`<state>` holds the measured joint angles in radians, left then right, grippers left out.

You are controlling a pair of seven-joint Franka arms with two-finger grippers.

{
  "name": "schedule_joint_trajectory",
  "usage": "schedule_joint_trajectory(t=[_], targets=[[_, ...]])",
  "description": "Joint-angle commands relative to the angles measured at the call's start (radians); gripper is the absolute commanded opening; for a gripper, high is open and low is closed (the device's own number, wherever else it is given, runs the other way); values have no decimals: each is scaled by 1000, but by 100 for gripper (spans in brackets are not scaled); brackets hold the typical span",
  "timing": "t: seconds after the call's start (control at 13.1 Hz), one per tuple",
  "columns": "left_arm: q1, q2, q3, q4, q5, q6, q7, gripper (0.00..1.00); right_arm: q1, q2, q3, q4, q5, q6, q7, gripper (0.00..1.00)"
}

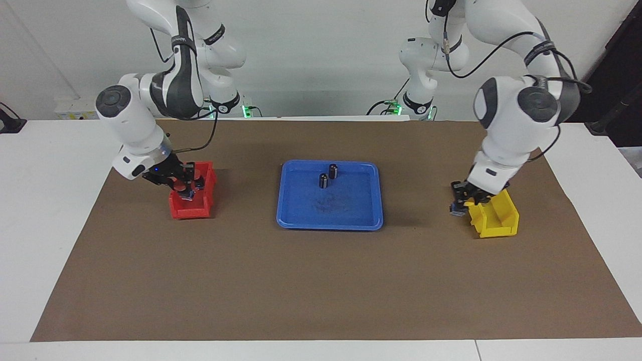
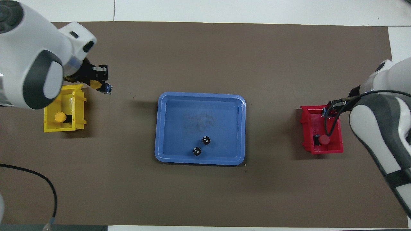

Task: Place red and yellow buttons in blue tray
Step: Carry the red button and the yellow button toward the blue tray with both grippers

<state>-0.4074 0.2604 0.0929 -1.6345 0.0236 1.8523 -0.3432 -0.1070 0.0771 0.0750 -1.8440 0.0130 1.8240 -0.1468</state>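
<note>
The blue tray (image 1: 301,200) (image 2: 173,122) lies mid-table. My left gripper (image 1: 459,204) (image 2: 102,84) is shut on a yellow button (image 2: 94,84), over the mat at the yellow bin's (image 1: 494,215) (image 2: 78,109) end farther from the robots. A second yellow button (image 2: 60,117) sits in that bin. My right gripper (image 1: 186,190) (image 2: 327,110) is up above the red bin (image 1: 190,208) (image 2: 308,134), at its end farther from the robots, shut on a red button (image 1: 179,186). Another red button (image 1: 199,175) (image 2: 324,140) sits in the bin's end nearer the robots.
Two dark capless cylinders (image 1: 323,180) (image 2: 196,151) stand in the blue tray, in the part nearer the robots. A brown mat (image 1: 321,281) covers the table. A black cable (image 2: 48,186) lies near the left arm's base.
</note>
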Motion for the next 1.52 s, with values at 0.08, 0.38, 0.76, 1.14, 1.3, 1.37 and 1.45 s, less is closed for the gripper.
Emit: schedule_joint_trajectory(t=[0.08,0.38,0.76,1.14,1.3,1.37,1.45], targets=[[-112,-87,15,-181,-36,149,-152,1,99,141,8,280,-11,-161,137,26],[-215,-90,15,-229,-43,195,-253,1,150,167,9,345,12,-187,257,27],[-177,-90,16,-229,-42,192,-235,1,170,168,9,324,36,-147,289,27],[-165,-89,19,-229,-44,189,-204,1,280,168,14,244,51,28,461,26],[-159,-89,19,-231,-44,188,-203,1,354,165,14,200,51,113,538,26],[-159,-90,19,-231,-44,188,-201,1,392,176,14,186,51,157,584,26],[-159,-90,19,-231,-44,188,-201,1,435,202,14,174,50,216,631,26]])
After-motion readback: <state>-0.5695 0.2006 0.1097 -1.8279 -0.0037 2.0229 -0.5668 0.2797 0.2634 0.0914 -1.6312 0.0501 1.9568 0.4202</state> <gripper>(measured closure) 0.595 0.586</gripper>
